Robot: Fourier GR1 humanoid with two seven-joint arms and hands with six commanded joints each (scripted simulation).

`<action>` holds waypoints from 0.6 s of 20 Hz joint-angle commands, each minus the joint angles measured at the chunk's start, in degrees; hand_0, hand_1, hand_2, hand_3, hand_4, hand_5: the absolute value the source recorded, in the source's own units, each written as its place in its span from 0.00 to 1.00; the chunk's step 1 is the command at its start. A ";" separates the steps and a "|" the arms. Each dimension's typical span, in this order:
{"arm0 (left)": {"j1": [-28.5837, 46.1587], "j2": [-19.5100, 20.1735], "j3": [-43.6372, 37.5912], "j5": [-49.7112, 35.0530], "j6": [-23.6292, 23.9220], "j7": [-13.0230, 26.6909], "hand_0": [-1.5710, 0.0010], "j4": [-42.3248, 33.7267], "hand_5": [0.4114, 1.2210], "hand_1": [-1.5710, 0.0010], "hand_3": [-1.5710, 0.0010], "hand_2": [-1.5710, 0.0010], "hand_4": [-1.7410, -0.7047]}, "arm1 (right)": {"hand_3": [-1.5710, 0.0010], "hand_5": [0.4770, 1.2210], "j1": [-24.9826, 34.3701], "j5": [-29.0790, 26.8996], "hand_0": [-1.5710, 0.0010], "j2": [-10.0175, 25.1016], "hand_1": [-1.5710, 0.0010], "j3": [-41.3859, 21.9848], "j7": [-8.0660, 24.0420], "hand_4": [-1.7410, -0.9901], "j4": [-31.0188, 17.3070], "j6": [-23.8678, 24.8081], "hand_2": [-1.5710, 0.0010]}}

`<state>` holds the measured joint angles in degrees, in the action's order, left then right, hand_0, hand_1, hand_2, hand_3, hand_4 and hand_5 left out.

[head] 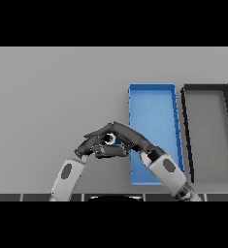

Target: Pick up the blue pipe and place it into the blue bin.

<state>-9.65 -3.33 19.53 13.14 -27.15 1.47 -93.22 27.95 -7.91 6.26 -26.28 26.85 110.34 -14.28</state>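
The open blue rectangular bin [154, 114] stands unobstructed from above over its far half; its near right corner is crossed by the right arm. Just right of the bin sits a black-walled grey bin [206, 133], leaving only a thin gap. Left of the blue bin and beyond it, the grey table [52, 92] lies bare.

Even, moderately bright light falls on the flat grey desk [47, 97], without glare or any clear direction. Faint shading lines the inner walls of the rectangular blue bin [176, 121].
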 commanded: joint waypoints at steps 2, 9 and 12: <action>0.69 -0.28 0.18 -0.83 -0.43 1.06 0.88 -0.60 0.44 0.89 0.90 0.89 0.72 | 0.00 1.00 -0.59 1.35 0.00 -0.01 0.00 -0.58 -0.94 0.00 -0.09 0.32 0.00; 1.01 -0.57 -0.23 -0.33 0.44 2.78 0.97 0.46 0.10 0.98 0.98 0.98 0.78 | 0.00 1.00 -0.91 -1.74 0.00 -2.04 0.00 0.63 -1.91 0.00 0.20 1.06 0.00; 0.55 -0.88 -0.27 -0.02 0.68 3.72 0.99 0.93 0.08 0.99 0.99 0.99 0.80 | 0.00 1.00 2.71 -6.78 0.00 -3.85 0.00 3.85 2.28 0.00 0.21 3.38 0.00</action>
<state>-9.11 -4.22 19.27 13.11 -26.49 5.09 -92.29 30.70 -14.74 2.39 -22.40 29.09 110.54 -10.90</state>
